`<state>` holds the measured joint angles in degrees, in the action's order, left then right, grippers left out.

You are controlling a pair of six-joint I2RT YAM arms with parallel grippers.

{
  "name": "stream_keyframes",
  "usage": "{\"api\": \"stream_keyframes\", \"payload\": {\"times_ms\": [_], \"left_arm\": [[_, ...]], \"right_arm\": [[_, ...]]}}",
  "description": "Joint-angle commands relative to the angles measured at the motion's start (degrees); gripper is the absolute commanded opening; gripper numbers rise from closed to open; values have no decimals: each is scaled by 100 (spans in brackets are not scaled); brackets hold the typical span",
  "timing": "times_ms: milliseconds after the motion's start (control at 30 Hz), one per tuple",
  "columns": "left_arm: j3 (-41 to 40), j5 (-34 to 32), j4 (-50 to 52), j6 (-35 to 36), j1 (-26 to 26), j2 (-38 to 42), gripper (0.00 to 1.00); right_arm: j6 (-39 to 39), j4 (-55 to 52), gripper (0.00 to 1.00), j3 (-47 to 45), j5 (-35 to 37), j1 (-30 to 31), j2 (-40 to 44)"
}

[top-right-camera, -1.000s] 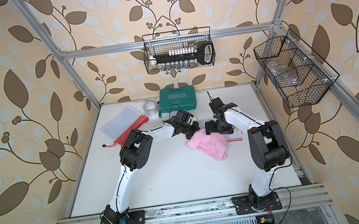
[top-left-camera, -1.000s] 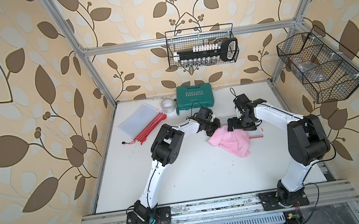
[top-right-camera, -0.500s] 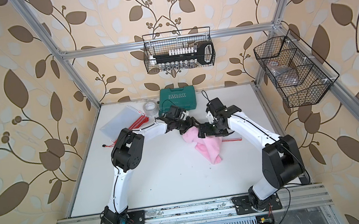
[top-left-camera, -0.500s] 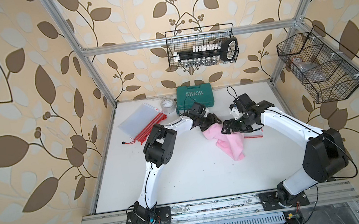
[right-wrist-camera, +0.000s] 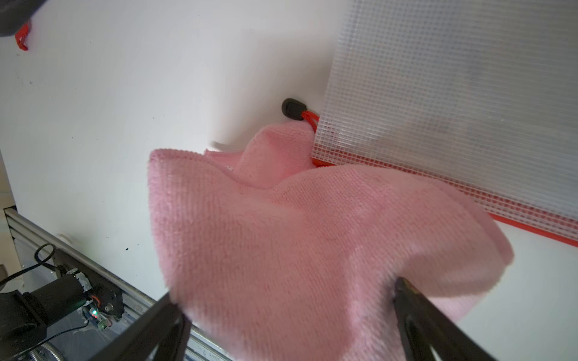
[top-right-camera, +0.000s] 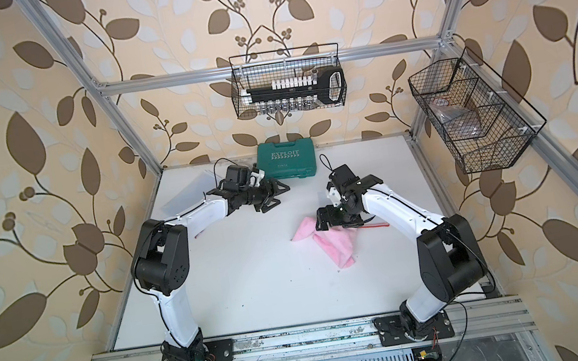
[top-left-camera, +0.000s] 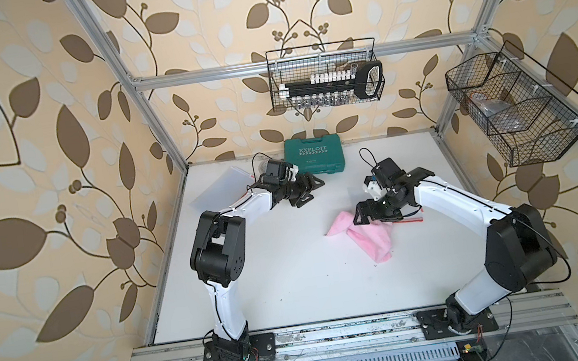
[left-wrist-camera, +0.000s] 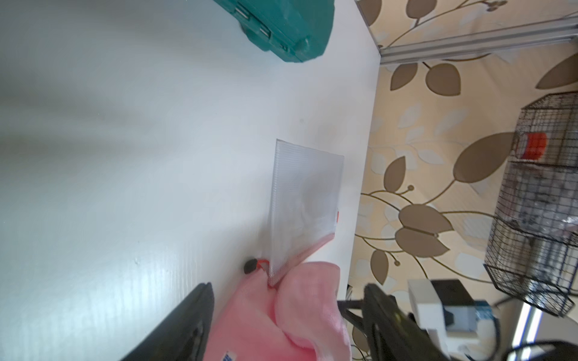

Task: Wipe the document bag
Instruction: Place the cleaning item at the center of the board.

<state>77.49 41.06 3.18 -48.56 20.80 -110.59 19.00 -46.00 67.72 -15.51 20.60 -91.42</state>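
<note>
The document bag [right-wrist-camera: 453, 103] is a clear mesh pouch with a red zipper edge [top-left-camera: 409, 220], lying flat on the white table [top-left-camera: 295, 285] at the right. A pink cloth [top-left-camera: 370, 239] lies over its zipper corner, as the left wrist view [left-wrist-camera: 281, 322] also shows. My right gripper [top-left-camera: 374, 214] hovers low over the cloth, open, with the cloth [right-wrist-camera: 297, 234] bunched between its wide jaws. My left gripper [top-left-camera: 314, 190] stands open and empty near the back, apart from the cloth. Both top views show the bag's body only faintly.
A second clear pouch [top-left-camera: 220, 187] lies at the back left, partly under the left arm. A green tool case [top-left-camera: 314, 154] sits against the back wall. Wire baskets hang on the back wall [top-left-camera: 326, 78] and the right wall [top-left-camera: 517, 108].
My left gripper opened, let go of the pink cloth and drew back toward the back left. The cloth now lies heaped under the right gripper, which shifted slightly forward.
</note>
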Motion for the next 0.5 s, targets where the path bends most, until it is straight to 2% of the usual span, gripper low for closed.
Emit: {"api": "stream_keyframes", "payload": {"times_ms": [0, 133, 267, 467], "left_arm": [[-410, 1011, -446, -372, 74, 377, 78], [-860, 1355, -265, -506, 124, 600, 81], [-969, 1554, 61, -547, 274, 689, 81], [-424, 1519, 773, -85, 566, 243, 84]], "right_arm": [[-81, 132, 94, 229, -123, 45, -276], [-155, 110, 94, 438, -111, 64, -517], [-221, 61, 94, 605, -23, 135, -656], [-200, 86, 94, 735, -44, 217, -736]]}}
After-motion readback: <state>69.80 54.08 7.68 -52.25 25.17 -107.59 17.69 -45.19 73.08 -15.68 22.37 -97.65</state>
